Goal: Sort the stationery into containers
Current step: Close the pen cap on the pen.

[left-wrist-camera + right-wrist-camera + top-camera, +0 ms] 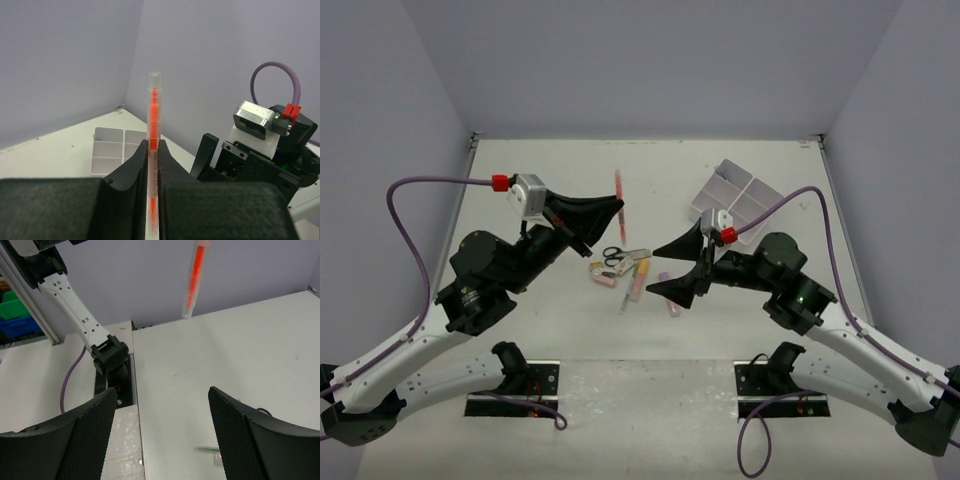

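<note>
Top external view, nearest first: loose stationery point(603, 273) lying in a small cluster in the middle of the desk point(590, 330), with black-handled scissors point(616, 256), a pinkish marker point(639, 279) and a second marker point(669, 300) just right of it. Just right of that cluster, the right claw point(658, 268) hanging with fingers spread wide apart, gripping nothing. In the right wrist view, those spread fingers point(85, 435) over bare desk, a thin green sliver point(207, 448) low between them, possibly a pen, too small to tell. Farther back, the left claw point(616, 206) lifted off the desk and pinched tight on an orange marker point(619, 188). In the left wrist view, that marker point(153, 110) clamped between the closed fingers point(132, 170), its clear end poking out past the tips; in the right wrist view, hanging nearly upright in the air point(196, 275). Farthest, at the right rear of the desk, the white six-compartment box point(738, 195), turned diamond-wise to the desk edges, well apart from cluster and held marker alike.
</note>
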